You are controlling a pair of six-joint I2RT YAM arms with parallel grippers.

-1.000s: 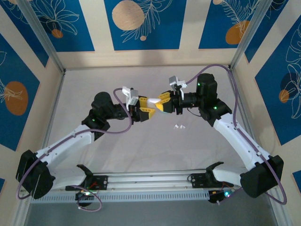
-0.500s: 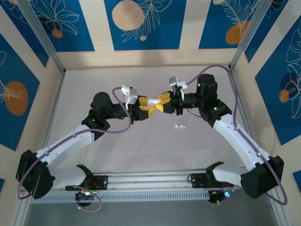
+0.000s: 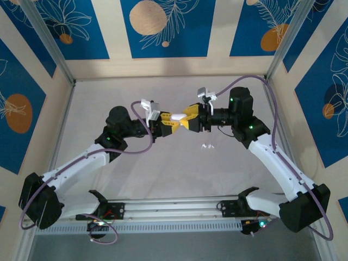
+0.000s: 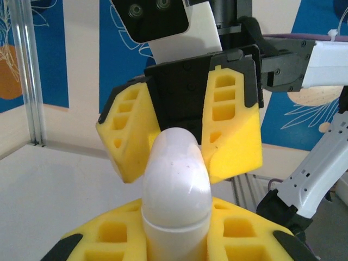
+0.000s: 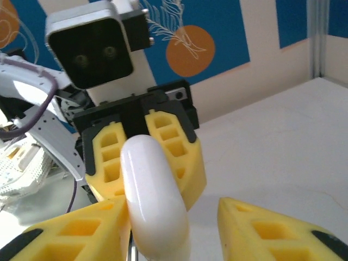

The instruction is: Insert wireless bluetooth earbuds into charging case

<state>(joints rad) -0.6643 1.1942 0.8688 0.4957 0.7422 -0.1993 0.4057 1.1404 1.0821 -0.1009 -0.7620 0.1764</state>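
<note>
Aloft, white case [image 4: 175, 179] in left fingers [image 4: 87, 243].

The top external camera is looking down from high above and behind the arms [image 3: 81, 160], taking in the whole table [image 3: 163, 179] from afar. The wrist cameras are sitting close behind their own fingers [image 4: 109, 239] [image 5: 272, 228], facing each other head-on. All three views are sharing the white case [image 3: 178, 116] [image 4: 175, 185] [image 5: 152, 190] at mid-table.

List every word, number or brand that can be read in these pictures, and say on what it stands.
None can be read. The white case is plain, the yellow fingers carry no marks, and the blue wall panels show only leaf and circle drawings, no letters.
</note>
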